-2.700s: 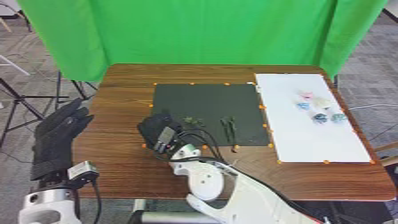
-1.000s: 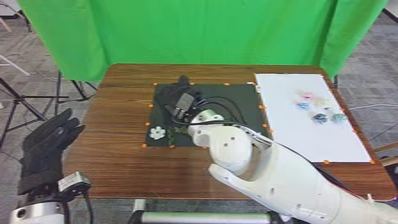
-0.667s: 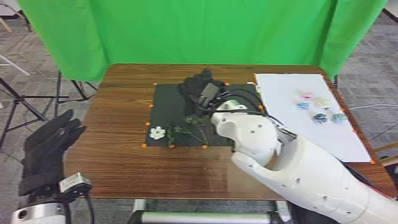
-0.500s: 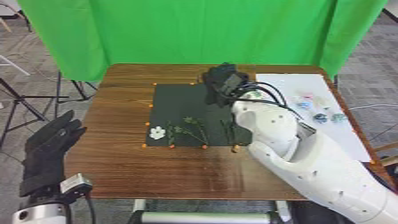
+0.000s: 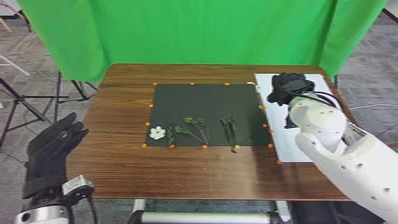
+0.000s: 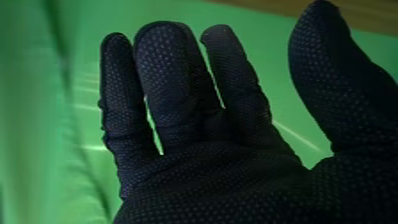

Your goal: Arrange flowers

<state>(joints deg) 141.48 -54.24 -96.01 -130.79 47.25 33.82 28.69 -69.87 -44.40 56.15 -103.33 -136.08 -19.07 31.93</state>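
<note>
White flower: lay at the near left corner of the black mat.
Green stems: lay right of the flower, on the mat's near part.
Right robot hand: wide, thumb well apart, was over the white sheet.
Left robot hand: nearly closed, was beside the surface.

You faced brown table, streaked with darker wood grain. Mat was dark grey, sheet plain white, markers orange. Flower was white with rounded petals' outline in same white; leafy sprigs were green, thin stems darker green. Your left hand and right hand were black, your right arm white. In right wrist view, your right hand bore fine pale dots over black. Curtain was bright green, carpet mottled grey.
</note>
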